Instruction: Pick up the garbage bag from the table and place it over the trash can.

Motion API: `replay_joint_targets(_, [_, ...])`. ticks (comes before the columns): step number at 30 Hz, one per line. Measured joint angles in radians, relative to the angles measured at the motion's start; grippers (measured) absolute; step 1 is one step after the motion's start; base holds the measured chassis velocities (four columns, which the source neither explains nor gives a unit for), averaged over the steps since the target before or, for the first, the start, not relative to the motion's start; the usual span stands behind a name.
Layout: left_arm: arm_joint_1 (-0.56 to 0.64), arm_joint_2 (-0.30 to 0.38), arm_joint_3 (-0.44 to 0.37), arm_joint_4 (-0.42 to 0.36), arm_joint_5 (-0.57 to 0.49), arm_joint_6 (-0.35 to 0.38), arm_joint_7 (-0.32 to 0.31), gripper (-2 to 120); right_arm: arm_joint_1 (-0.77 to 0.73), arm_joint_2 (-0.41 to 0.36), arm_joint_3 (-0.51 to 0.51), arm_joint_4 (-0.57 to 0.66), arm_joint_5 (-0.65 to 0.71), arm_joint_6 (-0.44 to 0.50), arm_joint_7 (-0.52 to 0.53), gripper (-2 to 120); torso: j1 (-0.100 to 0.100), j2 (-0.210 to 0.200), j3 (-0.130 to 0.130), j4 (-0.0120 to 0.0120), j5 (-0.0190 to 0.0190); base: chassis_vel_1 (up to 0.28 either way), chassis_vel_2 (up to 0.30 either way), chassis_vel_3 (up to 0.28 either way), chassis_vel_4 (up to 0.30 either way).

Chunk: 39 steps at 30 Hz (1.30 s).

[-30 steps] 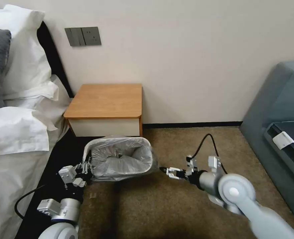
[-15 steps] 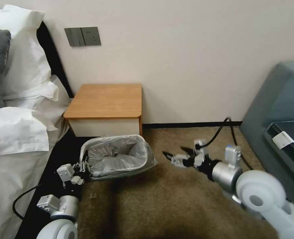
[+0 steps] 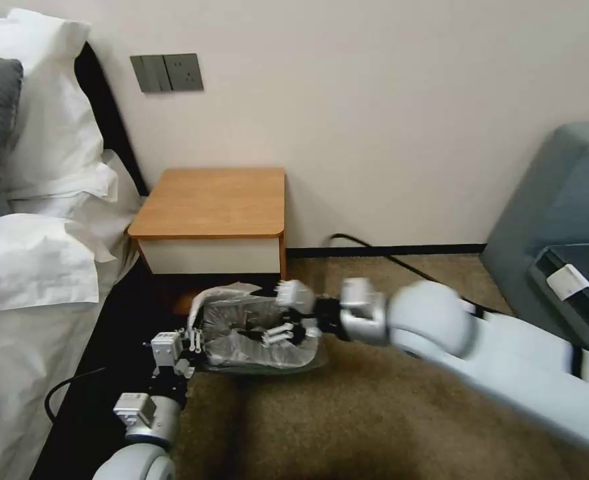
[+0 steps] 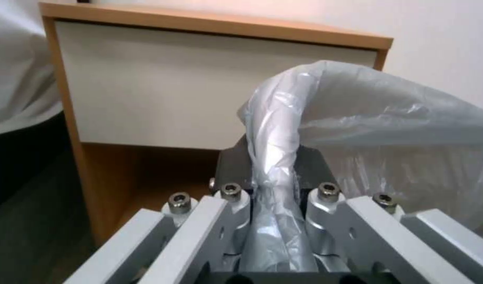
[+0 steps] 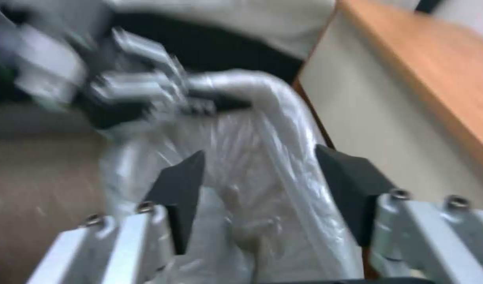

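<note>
Judging by the now views, garbage bag (image 3: pixel 254 327) is already draped over trash can (image 3: pixel 311 352) in front of bare table (image 3: pixel 211 203), pinched by left gripper (image 3: pixel 194 340); right gripper (image 3: pixel 278 333) is spread open inside, seating unfinished.

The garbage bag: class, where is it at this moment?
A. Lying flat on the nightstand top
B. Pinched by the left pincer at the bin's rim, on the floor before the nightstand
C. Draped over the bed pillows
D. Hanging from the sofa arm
B: the left pincer is shut on a fold of the garbage bag, on the carpet before the table.
</note>
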<state>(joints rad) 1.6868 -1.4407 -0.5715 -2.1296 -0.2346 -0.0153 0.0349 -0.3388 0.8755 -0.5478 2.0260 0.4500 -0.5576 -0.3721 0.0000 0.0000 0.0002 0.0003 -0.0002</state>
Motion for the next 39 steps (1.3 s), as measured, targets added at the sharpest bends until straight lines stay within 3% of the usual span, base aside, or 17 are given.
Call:
replay_joint_targets(8, [-0.007,-0.030,0.002,-0.005,-0.016,0.017,-0.028,9,0.019,0.060,-0.052,-0.027,-0.060,-0.074,-0.017,30,0.000,0.000,0.000,-0.0004,0.0001,0.000,0.000,0.000,0.000])
replay_joint_targets(15, [-0.002,-0.032,-0.013,-0.025,-0.056,0.026,-0.041,9,0.016,0.108,-0.071,-0.069,-0.044,-0.095,0.043,1,0.000,0.000,0.000,-0.0004,0.0001,0.000,0.000,0.000,0.000])
replay_joint_targets(23, [-0.001,-0.035,-0.014,-0.041,-0.080,0.030,-0.038,9,0.011,0.122,-0.080,-0.086,-0.020,-0.115,0.081,0,0.000,0.000,0.000,-0.0005,0.0002,0.000,0.000,0.000,0.000])
replay_joint_targets(26, [0.001,-0.036,-0.013,-0.042,-0.081,0.031,-0.031,9,0.006,0.129,-0.086,-0.087,-0.005,-0.130,0.116,0,0.000,0.000,0.000,-0.0004,0.0002,0.000,0.000,0.000,0.000])
replay_joint_targets(28, [0.005,-0.034,-0.009,-0.045,-0.081,0.029,-0.017,9,0.001,0.142,-0.099,-0.094,0.047,-0.157,0.203,0,0.000,0.000,0.000,-0.0003,0.0002,0.000,0.000,0.000,0.000])
replay_joint_targets(31, [0.008,-0.034,-0.006,-0.052,-0.080,0.025,-0.006,9,-0.001,0.146,-0.107,-0.105,0.065,-0.169,0.226,0,0.000,0.000,0.000,-0.0003,0.0001,0.000,0.000,0.000,0.000])
replay_joint_targets(39, [0.018,-0.035,0.004,-0.079,-0.042,0.009,0.018,9,-0.010,0.164,-0.136,-0.176,0.033,-0.173,0.269,0,0.000,0.000,0.000,-0.0004,0.0002,0.000,0.000,0.000,0.000])
